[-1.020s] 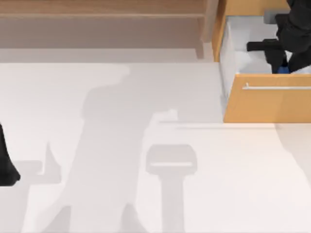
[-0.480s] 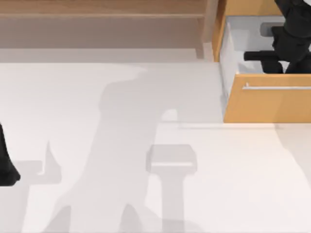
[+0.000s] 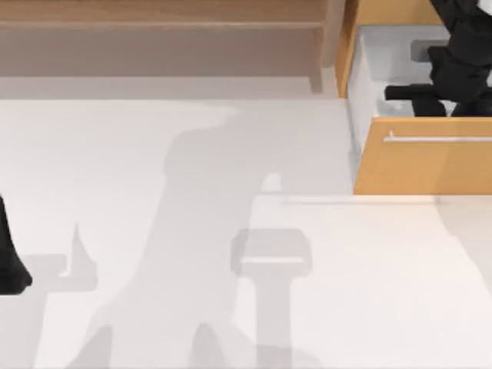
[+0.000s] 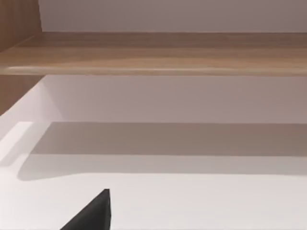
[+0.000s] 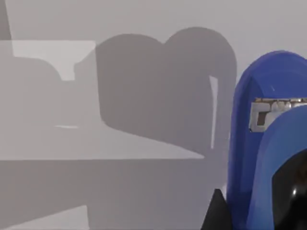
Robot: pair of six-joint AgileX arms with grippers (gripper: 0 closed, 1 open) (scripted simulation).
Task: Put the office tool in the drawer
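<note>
— White desk (image 3: pixel 231 154), wooden shelf unit (image 3: pixel 161 31) behind?
— Yes. Tan drawer (image 3: pixel 423 165) stands open at right; the right gripper (image 3: pixel 453 104) reaches inside, fingers clasping the blue stapler (image 5: pixel 259 143). Left arm (image 3: pixel 9 254) idles at left edge.

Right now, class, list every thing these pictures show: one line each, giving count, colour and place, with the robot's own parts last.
Stapler: one, blue, close to the right wrist camera, over a pale grey surface.
Drawer: one, light tan front, silver bar handle, white inside; pulled open at the table's right rear.
Shelf unit: one, long, brown wood, along the back of the table.
Table: one, white, crossed by grey shadows.
Right gripper: one, black, reaching down inside the open drawer.
Left gripper: one, black, parked at the table's left edge.
</note>
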